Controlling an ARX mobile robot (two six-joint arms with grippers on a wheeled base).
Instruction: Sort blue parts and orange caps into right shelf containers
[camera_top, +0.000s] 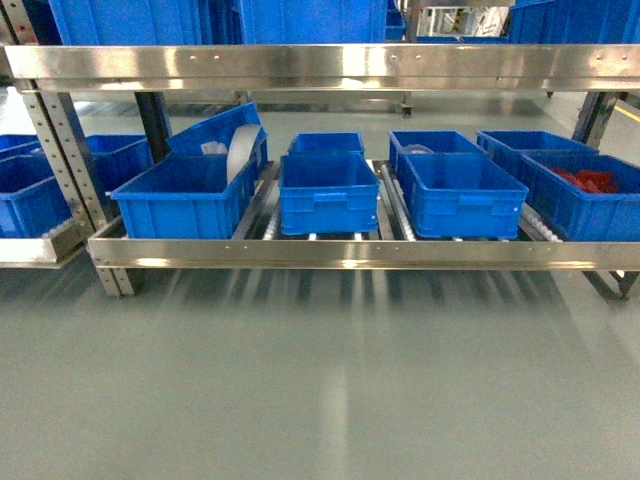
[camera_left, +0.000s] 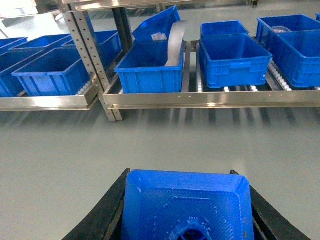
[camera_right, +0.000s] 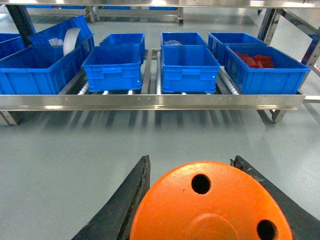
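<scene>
Shelf (camera_top: 330, 250): shining across the frame, its steel front rail catching the floor glare, an upper rail running overhead.
Right shelf containers (camera_top: 460, 195): sitting in rows on the roller tracks, front ones just behind the rail.
Far-right crate (camera_top: 585, 195): showing red pieces lying inside.
Left crate (camera_top: 185, 195): sitting low at the front, with a tilted crate (camera_top: 220, 130) leaning behind it and a pale curved strip (camera_top: 240, 150) poking out.
Floor (camera_top: 320, 380): stretching grey and glossy in front.
</scene>
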